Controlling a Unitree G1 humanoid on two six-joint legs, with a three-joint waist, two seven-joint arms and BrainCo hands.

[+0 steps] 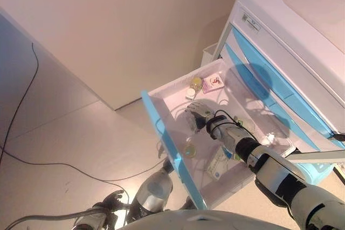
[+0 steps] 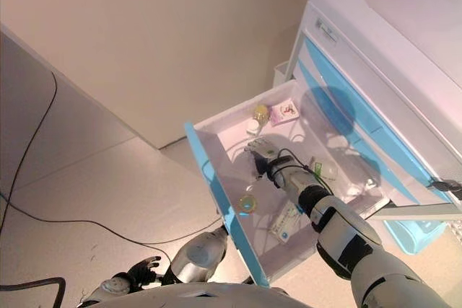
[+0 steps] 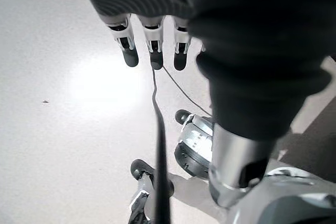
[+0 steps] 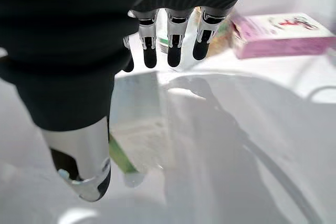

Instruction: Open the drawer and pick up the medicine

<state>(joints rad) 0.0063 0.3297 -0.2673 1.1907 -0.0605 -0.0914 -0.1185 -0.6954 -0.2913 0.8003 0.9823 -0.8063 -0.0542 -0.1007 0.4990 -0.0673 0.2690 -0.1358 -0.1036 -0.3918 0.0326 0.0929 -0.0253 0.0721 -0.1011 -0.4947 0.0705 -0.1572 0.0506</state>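
The white drawer with a blue front [image 1: 168, 143] stands pulled out of the medical cart [image 1: 302, 36]. My right hand [image 1: 198, 115] is inside it, low over the drawer floor, fingers [image 4: 173, 51] straight and open, holding nothing. A pale packet with a green edge [image 4: 137, 139] lies under the hand. A pink medicine box [image 1: 214, 82] and a yellow-capped bottle [image 1: 194, 85] lie at the drawer's far end, just past my fingertips; the box also shows in the right wrist view [image 4: 283, 35]. My left hand [image 1: 109, 202] hangs low beside the drawer, over the floor, fingers [image 3: 153, 51] straight.
Another small yellow-topped bottle [image 1: 189, 150] sits by the drawer's blue front. A white and blue packet [image 1: 218, 164] lies at the near end, and a greenish item [image 1: 245, 125] by the cart side. Closed blue drawers [image 1: 280, 87] sit above. A wall [image 1: 135, 30] lies behind.
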